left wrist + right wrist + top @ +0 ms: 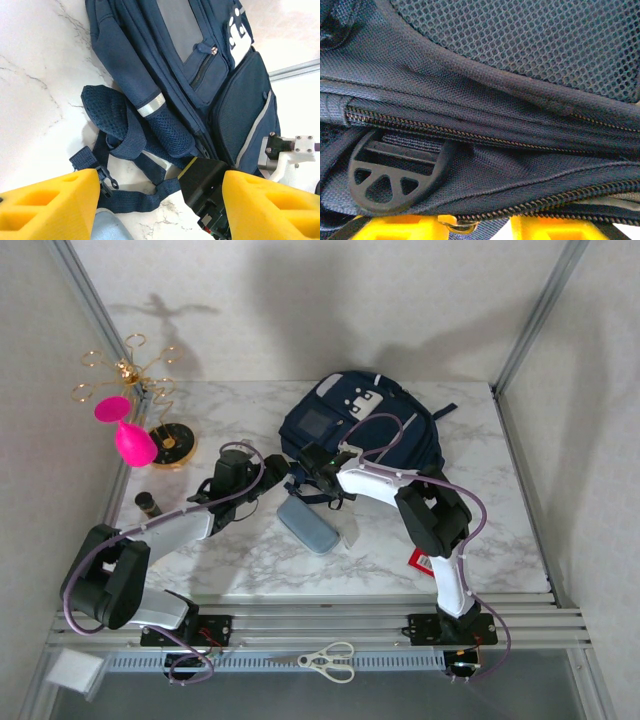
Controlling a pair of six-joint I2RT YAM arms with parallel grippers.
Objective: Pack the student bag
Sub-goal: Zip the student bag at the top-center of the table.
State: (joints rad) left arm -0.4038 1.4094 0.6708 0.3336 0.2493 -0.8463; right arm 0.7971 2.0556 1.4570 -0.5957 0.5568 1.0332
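Student bag (362,425) is lying flat on the marble table (500,540), far side, about centre. Front pocket is facing up; dark straps (130,200) are trailing toward the arms.

Left gripper (160,200) is hovering over the strap end of the bag. Its yellow fingers (50,205) are standing wide apart, with loose webbing, bare marble, part of the pencil case and the black body of the right gripper showing between them; nothing is being clamped.

Right gripper (482,225) is reaching in from the right and pressing up against the bag's near edge. In its wrist view the two fingertips are sitting near each other with a narrow gap. A brass-coloured zip piece (460,227) is showing in that gap; cannot tell whether it is being pinched. A zip line (470,135) is running across the navy fabric above, a black plastic buckle (382,175) is tucking under a fold at left, and mesh (545,40) is covering the top.

Grey-blue pencil case (308,525) is lying just beside the bag's near edge, between the two arms.

Pink goblet shape (125,435) is hanging by a gold wire stand (125,370) at far left. Small dark cylinder (148,503) is standing near the left arm. Red card (420,560) is peeking out beside the right arm. Scissors (328,660) are lying on the frame in front of the arm bases.
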